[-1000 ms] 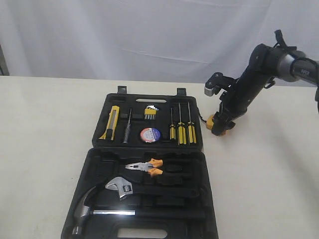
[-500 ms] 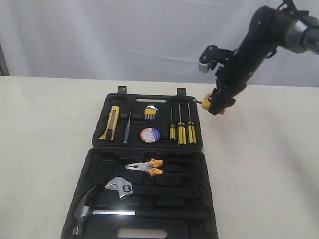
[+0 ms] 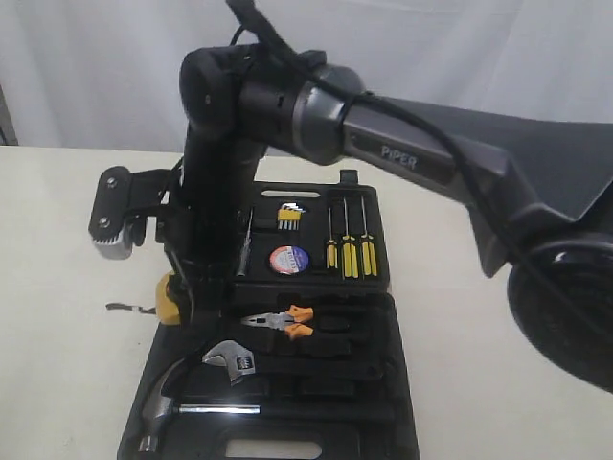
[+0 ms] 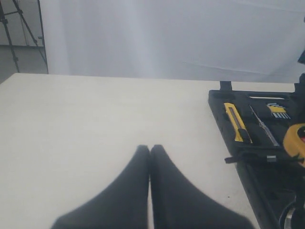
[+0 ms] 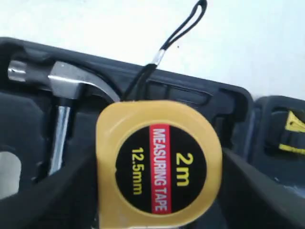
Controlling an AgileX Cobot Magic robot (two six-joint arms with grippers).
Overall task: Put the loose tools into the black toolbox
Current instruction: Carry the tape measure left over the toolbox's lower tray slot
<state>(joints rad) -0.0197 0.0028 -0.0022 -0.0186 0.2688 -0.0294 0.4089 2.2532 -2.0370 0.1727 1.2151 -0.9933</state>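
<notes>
The black toolbox (image 3: 397, 331) lies open on the table. My right gripper (image 3: 178, 287) reaches across it and is shut on the yellow tape measure (image 5: 158, 164), held just above the left edge of the near half. The black cord (image 3: 125, 307) hangs out to the left. In the box lie the tape roll (image 3: 288, 259) and the orange-handled pliers (image 3: 284, 321). The utility knife (image 4: 237, 122) shows in the left wrist view; the arm hides it in the exterior view. My left gripper (image 4: 150, 149) is shut and empty over bare table left of the box.
A steel hammer (image 3: 158, 407) and chrome wrench (image 3: 230, 362) sit in the near half. Three yellow-handled screwdrivers (image 3: 347, 251) and hex keys (image 3: 290, 216) sit in the far half. The right arm's body spans the box from the right. Bare table (image 3: 67, 240) lies to the left.
The right arm has swung from the table right of the box, up and across to the box's left edge, carrying the tape measure with it.
</notes>
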